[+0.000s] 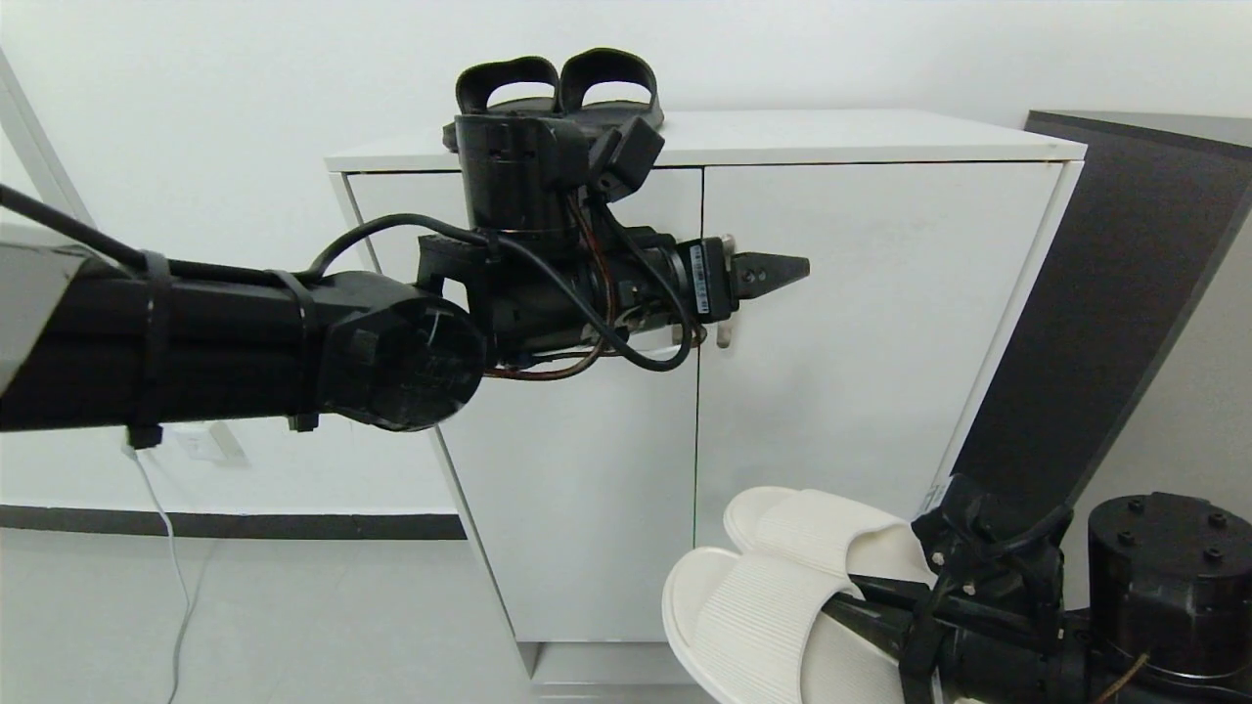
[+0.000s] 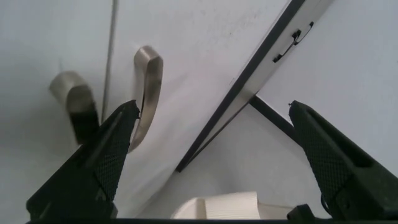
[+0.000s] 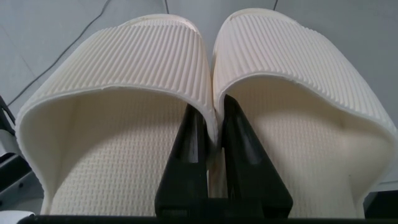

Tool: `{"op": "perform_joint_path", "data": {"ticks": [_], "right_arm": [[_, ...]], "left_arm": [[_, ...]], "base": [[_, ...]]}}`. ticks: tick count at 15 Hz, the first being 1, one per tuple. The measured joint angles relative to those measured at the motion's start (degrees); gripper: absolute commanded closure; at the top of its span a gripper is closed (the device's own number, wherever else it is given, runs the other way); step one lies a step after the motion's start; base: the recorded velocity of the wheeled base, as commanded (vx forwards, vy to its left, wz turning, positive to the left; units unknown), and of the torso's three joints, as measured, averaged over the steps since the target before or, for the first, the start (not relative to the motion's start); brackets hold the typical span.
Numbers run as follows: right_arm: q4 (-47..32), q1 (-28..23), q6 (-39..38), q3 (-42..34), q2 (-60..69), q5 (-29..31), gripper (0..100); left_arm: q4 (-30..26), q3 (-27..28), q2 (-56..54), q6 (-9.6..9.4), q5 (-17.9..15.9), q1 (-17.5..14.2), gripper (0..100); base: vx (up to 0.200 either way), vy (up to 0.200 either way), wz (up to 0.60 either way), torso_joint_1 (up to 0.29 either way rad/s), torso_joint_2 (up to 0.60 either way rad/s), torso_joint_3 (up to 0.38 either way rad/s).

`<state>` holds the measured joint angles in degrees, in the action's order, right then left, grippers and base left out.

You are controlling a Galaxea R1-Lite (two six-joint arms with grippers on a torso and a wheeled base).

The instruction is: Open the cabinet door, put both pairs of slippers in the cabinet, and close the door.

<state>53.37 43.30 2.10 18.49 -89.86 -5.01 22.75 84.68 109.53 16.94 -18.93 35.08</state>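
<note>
Here, in the head view, a white two-door cabinet with a flat top [image 1: 880,293] fills the centre and right of the frame, both doors shut and their meeting seam running down the middle. A pair of black open-toed rubber slippers [image 1: 558,83] stands side by side on the cabinet top, at the upper centre of the frame.

The left gripper [image 1: 773,272] is held out from the left of the frame across the upper part of the doors, its tip just right of the seam. In the left wrist view, its fingers [image 2: 109,155] are spread wide apart and grasp nothing. One fingertip lies just beside a curved brushed-metal door handle [image 2: 148,87], though contact cannot be judged. A second handle of the same kind [image 2: 74,102] sits on the neighbouring door.

At the lower right of the head view is a pair of cream ribbed fabric slippers [image 1: 782,587], toes pointing towards the cabinet's base, carried in front of the right-hand door. In the right wrist view, the right gripper [image 3: 214,134] has its fingers [image 3: 193,137] drawn nearly together, pinching the two adjoining inner sides of the slippers between them.

A dark grey slanted panel [image 1: 1105,323] occupies the right of the head view beside the cabinet. A white cable [image 1: 176,587] hangs from a wall socket [image 1: 201,445] at the lower left.
</note>
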Motion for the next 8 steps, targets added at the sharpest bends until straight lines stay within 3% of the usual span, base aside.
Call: {"op": "perform_joint_path", "data": {"ticks": [4, 5, 8], "right_arm": [[0.0, 0.0, 0.0, -0.3, 0.3, -0.1, 100], [0.0, 0.0, 0.0, -0.4, 0.3, -0.2, 100], [0.0, 0.0, -0.1, -0.9, 0.3, -1.5, 100]], "left_arm": [[-0.1, 1.5, 1.8, 0.0, 0.5, 0.3, 0], [-0.1, 1.5, 2.1, 0.0, 0.5, 0.3, 100], [-0.2, 1.0, 2.3, 0.32, 0.7, 0.2, 100]], "base": [[0.0, 0.0, 0.0, 0.0, 0.0, 0.0], [0.0, 0.0, 0.0, 0.0, 0.0, 0.0], [0.0, 0.0, 0.0, 0.0, 0.0, 0.0]]}}
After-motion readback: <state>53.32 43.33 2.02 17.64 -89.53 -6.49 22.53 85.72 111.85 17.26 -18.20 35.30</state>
